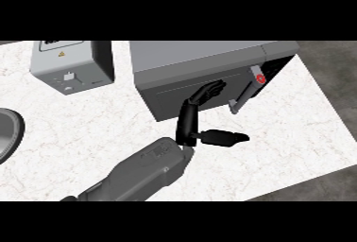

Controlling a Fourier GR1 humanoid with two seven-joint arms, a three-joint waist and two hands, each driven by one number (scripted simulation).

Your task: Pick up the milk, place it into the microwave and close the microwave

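On the white marble counter (293,123) I see the grey microwave (202,71) toward the back, its door (188,97) almost shut, only a narrow gap left at the right edge beside the handle (242,97). I have one hand (191,116) in view, which side I cannot tell: fingers (209,90) straight and together, flat against the door front, thumb (223,138) sticking out to the right. I cannot see the milk anywhere. A grey toaster-like box (70,64) stands at back left. A dark sink rim (10,134) shows at the left edge.
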